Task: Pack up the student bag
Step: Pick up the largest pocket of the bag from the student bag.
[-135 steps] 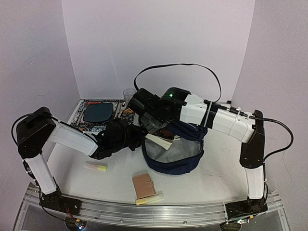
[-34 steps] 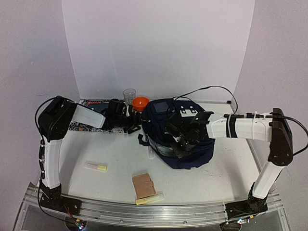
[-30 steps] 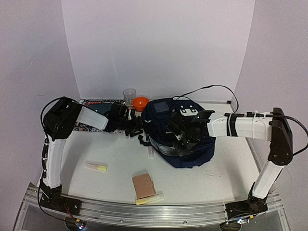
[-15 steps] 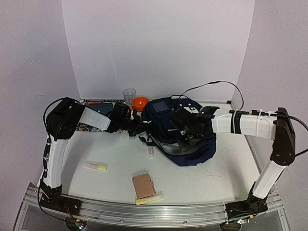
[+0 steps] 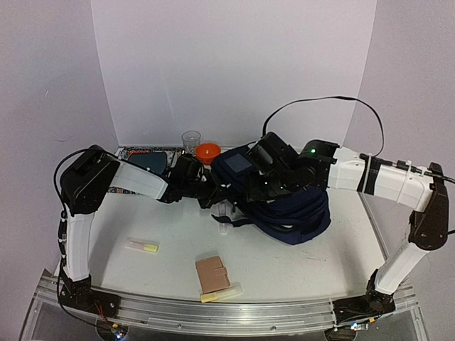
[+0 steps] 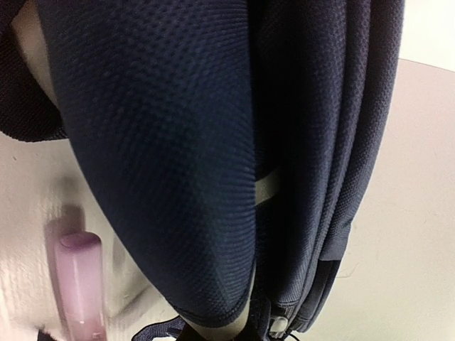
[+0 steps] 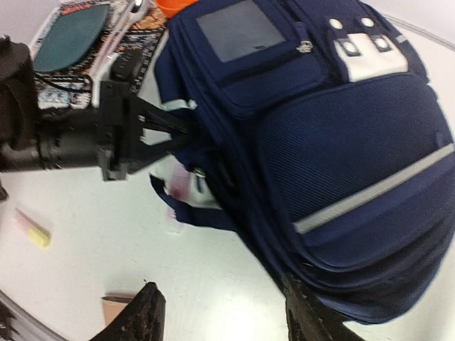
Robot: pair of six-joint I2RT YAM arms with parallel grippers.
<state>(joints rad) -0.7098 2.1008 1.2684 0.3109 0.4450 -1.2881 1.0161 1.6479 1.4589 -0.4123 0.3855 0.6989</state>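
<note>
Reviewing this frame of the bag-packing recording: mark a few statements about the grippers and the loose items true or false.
1. The left gripper is closed against the side of the student bag. True.
2. The right gripper is clamped on the bag. False: its jaws stand open above the bag, with nothing between them.
3. A tan wallet lies on the table, outside the bag. True.
4. The orange dish sits on top of the bag. False: it sits behind the bag, beside the clear cup.

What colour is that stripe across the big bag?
White stripe on the navy student bag; clearest in right wrist view.
</note>
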